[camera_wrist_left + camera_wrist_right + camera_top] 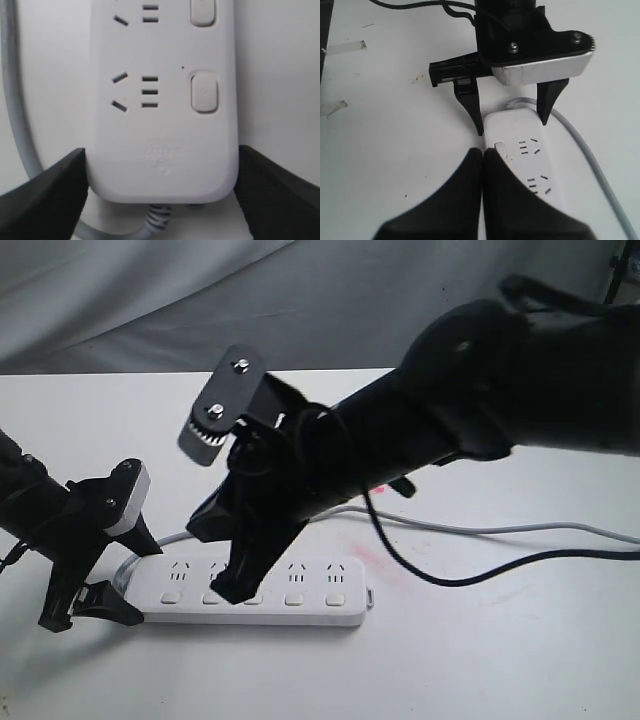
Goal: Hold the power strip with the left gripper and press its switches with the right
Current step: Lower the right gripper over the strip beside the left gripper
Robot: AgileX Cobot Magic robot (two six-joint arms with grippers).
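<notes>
The white power strip [300, 585] lies flat on the white table, its grey cord [480, 529] running off to the right. My left gripper [145, 582] straddles the strip's cord end [160, 165], a black finger [50, 200] pressed against each long side. My right gripper [230, 592] is shut with nothing held. Its joined tips [483, 152] hang above the row of switches [294, 598], just past the first switch [500, 149] from the cord end. The switch under the tips is hidden.
A black cable [470, 575] trails from the right arm off to the right of the strip. Grey cloth [150, 300] hangs at the back. Bits of clear tape [345, 47] lie on the table beyond the left gripper.
</notes>
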